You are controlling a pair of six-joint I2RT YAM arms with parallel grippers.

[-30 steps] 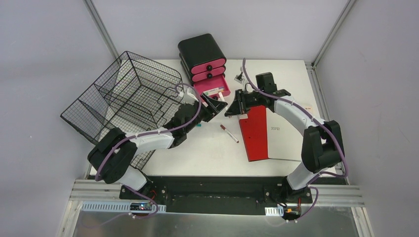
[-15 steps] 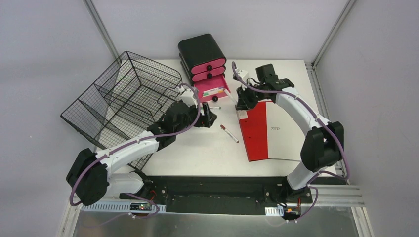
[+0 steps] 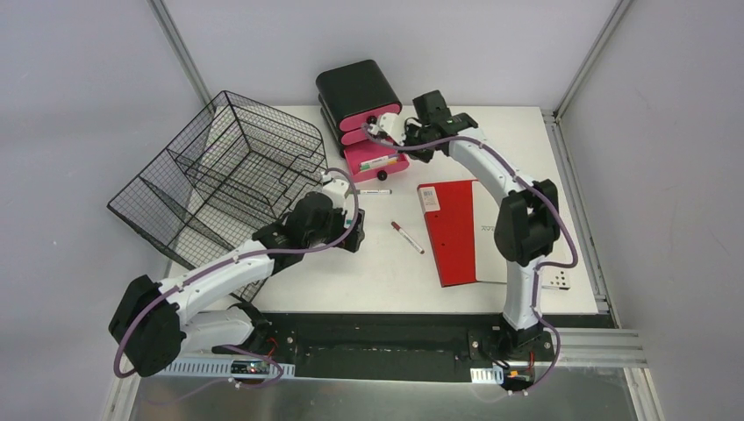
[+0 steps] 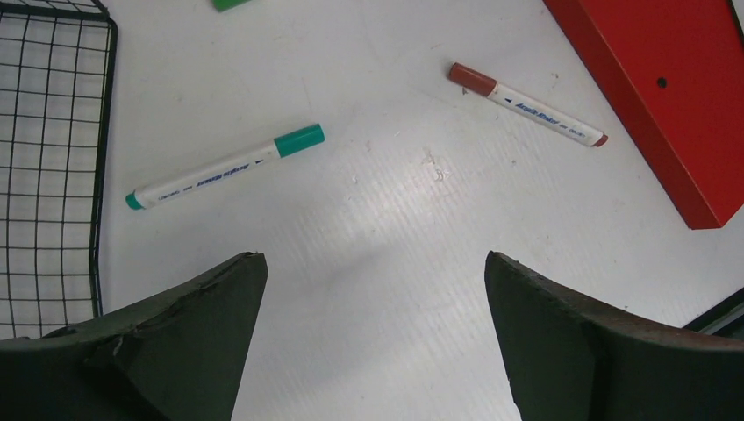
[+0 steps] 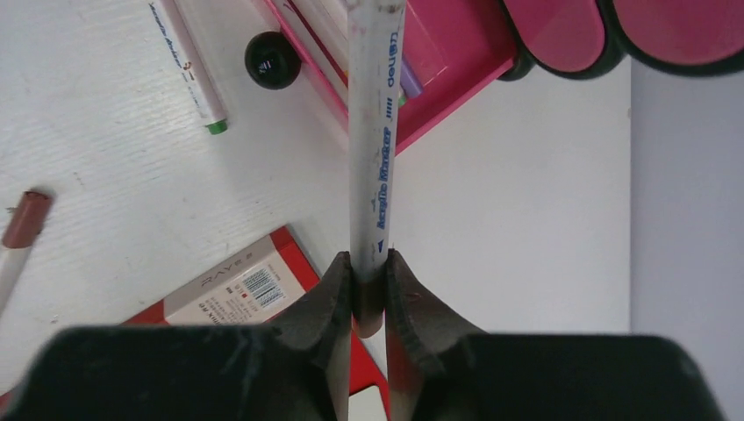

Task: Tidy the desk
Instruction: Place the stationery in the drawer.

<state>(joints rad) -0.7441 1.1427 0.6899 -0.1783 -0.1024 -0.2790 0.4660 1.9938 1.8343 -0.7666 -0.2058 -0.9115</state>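
Observation:
The white desk (image 3: 368, 272) holds a black drawer unit (image 3: 360, 88) with pink fronts; its bottom drawer (image 3: 379, 163) is pulled out with pens inside. My right gripper (image 3: 399, 140) is shut on a white marker (image 5: 373, 149) with blue print, held over that open drawer (image 5: 421, 70). My left gripper (image 3: 354, 231) is open and empty, low over the desk (image 4: 377, 219). A green-capped marker (image 4: 224, 167) lies ahead to its left, a red-capped marker (image 4: 526, 103) ahead to its right. The red marker also shows in the top view (image 3: 407, 237).
A red-and-white notebook (image 3: 454, 232) lies right of centre. A black wire basket (image 3: 228, 171) stands tilted at the left, its edge beside my left gripper (image 4: 48, 175). Another marker (image 3: 374, 191) lies before the drawer, near its black knob (image 5: 272, 60). A small white item (image 3: 558, 282) sits near the front right edge.
My right gripper has swung from above the notebook to the open drawer, carrying the white marker. My left arm has pulled back from the drawer toward the near left and lowered.

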